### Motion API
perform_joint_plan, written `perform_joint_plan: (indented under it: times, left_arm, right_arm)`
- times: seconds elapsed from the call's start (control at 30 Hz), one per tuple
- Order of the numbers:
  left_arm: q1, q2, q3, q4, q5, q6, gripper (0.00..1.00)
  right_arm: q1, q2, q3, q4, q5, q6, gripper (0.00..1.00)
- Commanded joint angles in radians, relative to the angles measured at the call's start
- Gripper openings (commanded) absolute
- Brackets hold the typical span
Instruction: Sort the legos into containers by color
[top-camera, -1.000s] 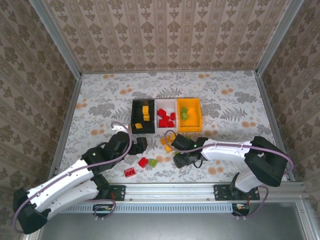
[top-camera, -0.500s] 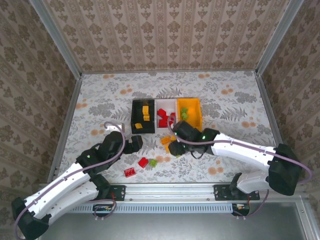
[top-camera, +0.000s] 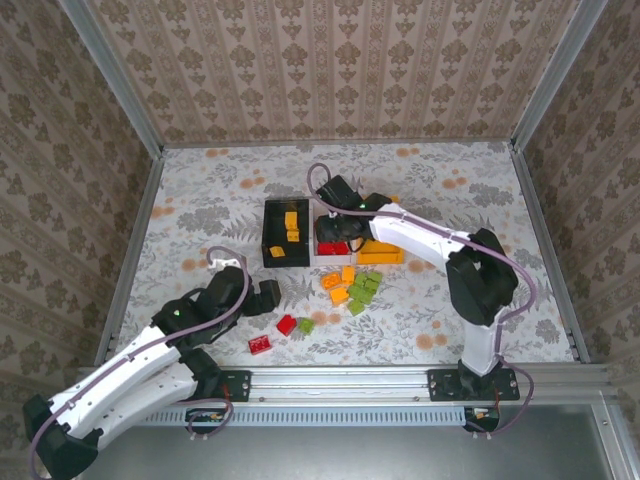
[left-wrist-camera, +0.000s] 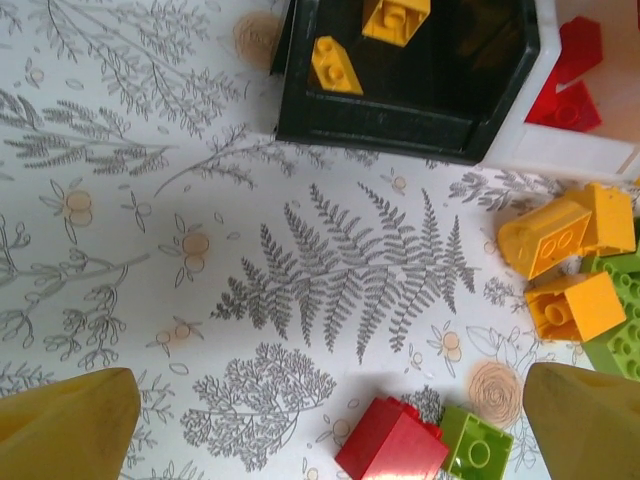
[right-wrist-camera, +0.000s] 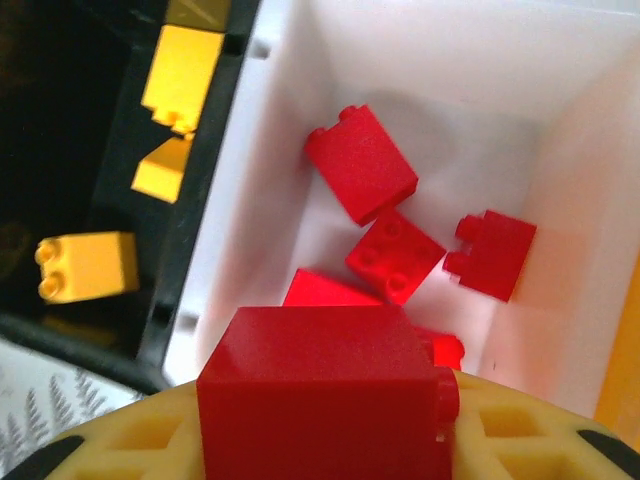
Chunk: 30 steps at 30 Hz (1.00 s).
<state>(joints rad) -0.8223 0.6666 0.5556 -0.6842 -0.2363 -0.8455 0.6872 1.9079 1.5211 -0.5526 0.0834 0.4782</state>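
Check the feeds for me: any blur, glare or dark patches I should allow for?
Top external: sharp and evenly lit. Left wrist: floral table surface crisp; the yellow fingertips of the left hand blur in the lower corners. Right wrist: the red plastic brick nearest the lens is soft; the white plastic bin looks washed out, tinged pink; the black plastic bin is very dark.

Left bin (top-camera: 272, 222), middle bin (right-wrist-camera: 450, 70) and right bin (top-camera: 385, 253) stand in a row mid-frame. A brick cluster (top-camera: 352, 285) lies just below; a single brick (right-wrist-camera: 320, 390) hangs over the middle bin.
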Motion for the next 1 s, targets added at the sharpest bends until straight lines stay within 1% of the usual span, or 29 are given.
perform_joint_plan:
  times: [0.0, 0.03, 0.07, 0.17, 0.27, 0.4, 0.47, 0.6, 0.73, 0.9, 0.97]
  left_arm:
    - [0.007, 0.03, 0.009, -0.076, 0.048, -0.032, 0.99]
    - [0.007, 0.044, 0.014, -0.084, 0.061, -0.028, 0.98]
    - [0.007, 0.056, 0.019, -0.094, 0.074, -0.026, 0.98]
    - [-0.005, 0.082, 0.033, -0.125, 0.111, -0.031, 0.97]
    - [-0.037, 0.089, 0.021, -0.15, 0.138, -0.068, 0.97]
    - [-0.112, 0.1, -0.008, -0.182, 0.154, -0.136, 0.96]
    - [-0.147, 0.109, -0.031, -0.172, 0.158, -0.163, 0.95]
    - [-0.188, 0.143, -0.068, -0.135, 0.183, -0.216, 0.92]
    - [-0.218, 0.185, -0.064, -0.193, 0.155, -0.231, 0.91]
    - [-0.218, 0.239, -0.123, -0.053, 0.176, -0.238, 0.9]
    - [-0.218, 0.273, -0.13, -0.028, 0.175, -0.228, 0.86]
  right_arm:
    - [-0.006, 0.046, 0.094, -0.063, 0.035, 0.0, 0.61]
    - [-0.006, 0.05, 0.103, -0.06, 0.031, 0.001, 0.66]
    - [-0.006, 0.047, 0.101, -0.052, 0.026, -0.001, 0.69]
    - [-0.005, -0.001, 0.055, -0.011, -0.004, -0.001, 0.72]
    - [-0.004, -0.064, -0.009, 0.012, -0.007, 0.0, 0.73]
    - [-0.004, -0.143, -0.098, 0.057, -0.002, 0.003, 0.73]
    - [-0.005, -0.174, -0.136, 0.073, 0.0, 0.008, 0.73]
    - [-0.007, -0.224, -0.194, 0.084, 0.008, 0.008, 0.73]
    - [-0.008, -0.264, -0.237, 0.096, 0.012, 0.008, 0.74]
    - [-0.014, -0.315, -0.283, 0.106, 0.018, 0.015, 0.74]
    - [-0.017, -0.344, -0.303, 0.105, 0.025, 0.016, 0.74]
